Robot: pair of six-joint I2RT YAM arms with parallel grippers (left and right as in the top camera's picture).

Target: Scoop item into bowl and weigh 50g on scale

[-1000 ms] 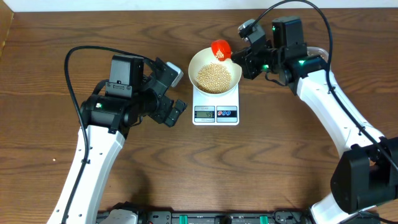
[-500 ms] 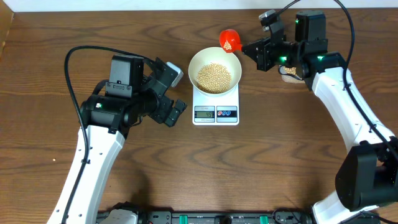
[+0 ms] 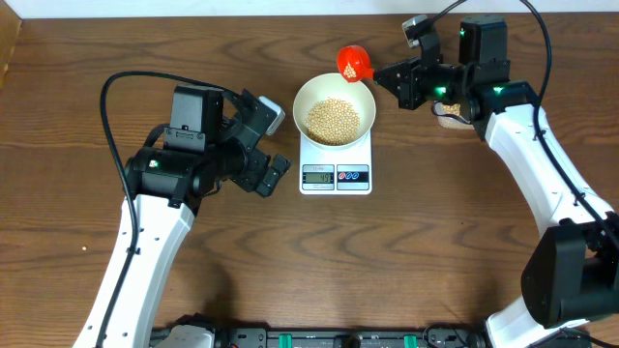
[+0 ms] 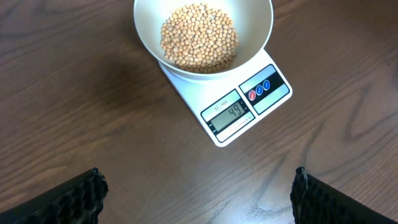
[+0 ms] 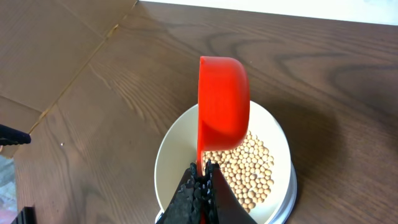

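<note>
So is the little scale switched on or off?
On. In the left wrist view the scale has dark digits, seemingly 49, showing on its grey display.

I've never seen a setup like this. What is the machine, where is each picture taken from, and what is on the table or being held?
The machine is two robot arms, left and right, at a wooden table. One picture looks down from above; the other two come from a camera on each wrist, so each shows its own claw. On the table sits a small white scale, its display seeming to read 49, with a white bowl of tan beans on it. The right claw is shut on the handle of a red scoop, held tipped on its side above the bowl's edge. The left claw is open, holds nothing, and hovers beside the scale.
</note>
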